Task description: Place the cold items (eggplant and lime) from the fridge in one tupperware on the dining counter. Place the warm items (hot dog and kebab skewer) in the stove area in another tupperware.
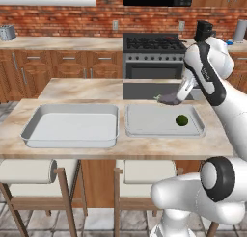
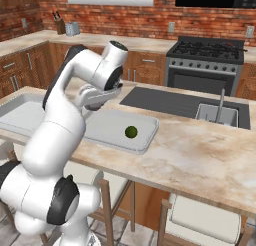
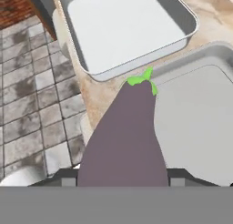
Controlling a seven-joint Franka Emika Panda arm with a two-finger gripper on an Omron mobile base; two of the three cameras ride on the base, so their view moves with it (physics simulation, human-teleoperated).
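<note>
Marble dining counter with two grey tupperware trays side by side.

We see a glossy white arm built of thick, rounded tube segments, each swelling into a bulbous shell at the joint. Dark charcoal bands and round black caps mark the joints (one large pale disc shows near the base, ringed in black). A black strip runs along the side of the upper link. The pale grey-white gripper is slimmer and boxier.
</note>
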